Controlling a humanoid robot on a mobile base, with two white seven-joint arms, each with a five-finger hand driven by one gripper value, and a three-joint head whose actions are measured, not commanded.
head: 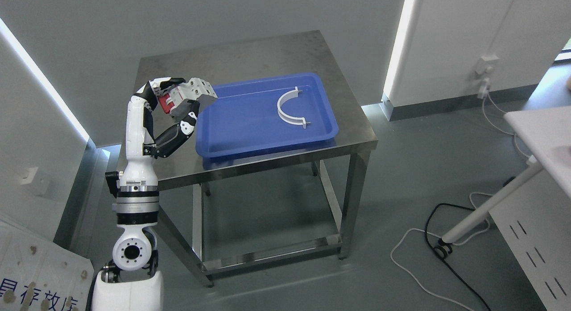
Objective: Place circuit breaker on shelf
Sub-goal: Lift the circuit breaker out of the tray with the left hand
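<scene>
My left hand is raised over the left part of the steel table, just left of the blue tray. Its black and white fingers are curled around a white circuit breaker with a red part showing at its left side. The breaker is held in the air, tilted, above the tray's left rim. The right arm is not in view.
A white half-ring clamp lies in the blue tray at its right side. A white table with a slanted leg stands at the right, with cables on the floor. A white printed panel sits at the lower left.
</scene>
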